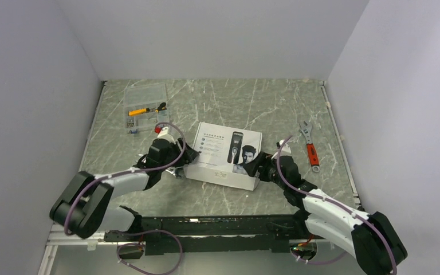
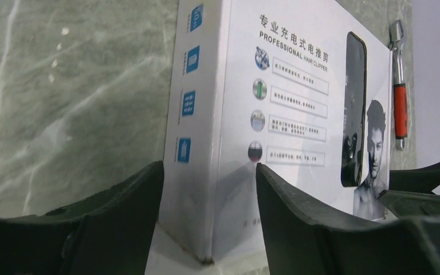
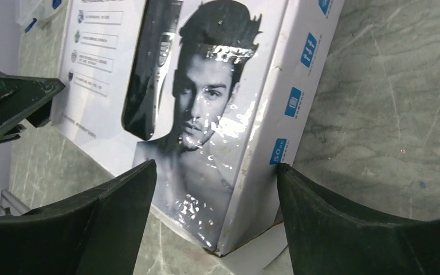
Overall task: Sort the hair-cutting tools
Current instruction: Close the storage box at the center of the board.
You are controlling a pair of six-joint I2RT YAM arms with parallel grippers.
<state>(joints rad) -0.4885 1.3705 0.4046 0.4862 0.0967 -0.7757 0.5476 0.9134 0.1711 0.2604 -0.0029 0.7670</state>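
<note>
Veined marble tabletop [image 1: 235, 97], glossy cardboard clipper box [image 1: 223, 152]

One white box [image 1: 223, 154] lies mid-table. One red-handled wrench [image 1: 309, 150] lies right of it. One clear case [image 1: 144, 94] sits far left, with one orange tool [image 1: 139, 111] in it; its other bits are too small to count. Two arms, one gripper each: left gripper [image 1: 188, 156], right gripper [image 1: 263, 163].

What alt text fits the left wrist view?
A white hair clipper box lies on the grey marble table, its near corner between the two dark fingers of the open left gripper. A red-handled wrench lies beyond the box, upper right.
</note>
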